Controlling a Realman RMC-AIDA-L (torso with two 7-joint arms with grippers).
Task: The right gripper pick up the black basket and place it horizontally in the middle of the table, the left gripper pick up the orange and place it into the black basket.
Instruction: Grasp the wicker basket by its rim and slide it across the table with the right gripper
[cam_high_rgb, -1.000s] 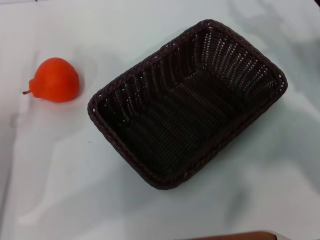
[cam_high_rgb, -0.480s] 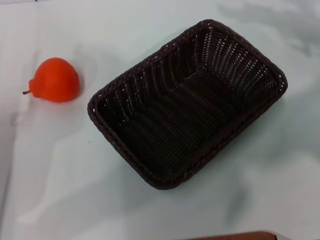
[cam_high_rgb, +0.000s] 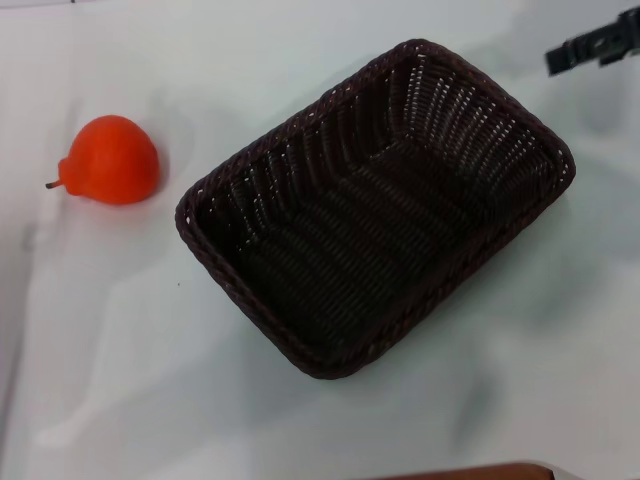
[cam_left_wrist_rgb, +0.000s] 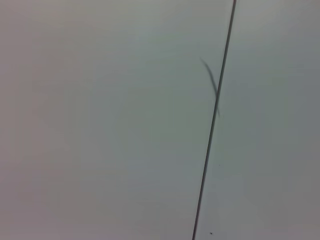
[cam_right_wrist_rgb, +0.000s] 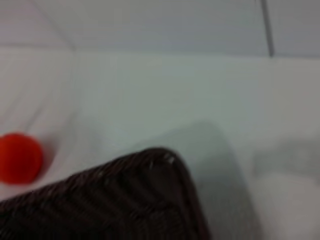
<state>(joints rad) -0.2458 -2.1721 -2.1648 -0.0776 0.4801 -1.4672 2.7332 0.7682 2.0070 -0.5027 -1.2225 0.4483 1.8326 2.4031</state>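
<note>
We see the right gripper (cam_high_rgb: 597, 47) only as a black piece poking in at the far right edge of the head view, above the table (cam_high_rgb: 120, 360) and just beyond the far right corner of the black basket (cam_high_rgb: 375, 205), not touching it. We cannot tell how its fingers stand; too little of it shows. The left gripper is out of every view.

The black basket sits on the table, empty, set at a diagonal: one short end toward the near left, the other toward the far right. Its braided rim and sloped woven walls are fully visible. In the right wrist view we get one corner of the black basket (cam_right_wrist_rgb: 130, 200) up close, blurred.

The orange (cam_high_rgb: 110, 160) lies on the table to the left of the basket, well apart from it, stem pointing left. In the right wrist view the orange (cam_right_wrist_rgb: 19, 158) shows past the basket corner.

The table is pale, glossy, with soft grey shadows. A reddish-brown strip (cam_high_rgb: 470, 472) shows at its near edge. The left wrist view shows only a plain pale surface crossed by a thin dark seam (cam_left_wrist_rgb: 214, 120).
</note>
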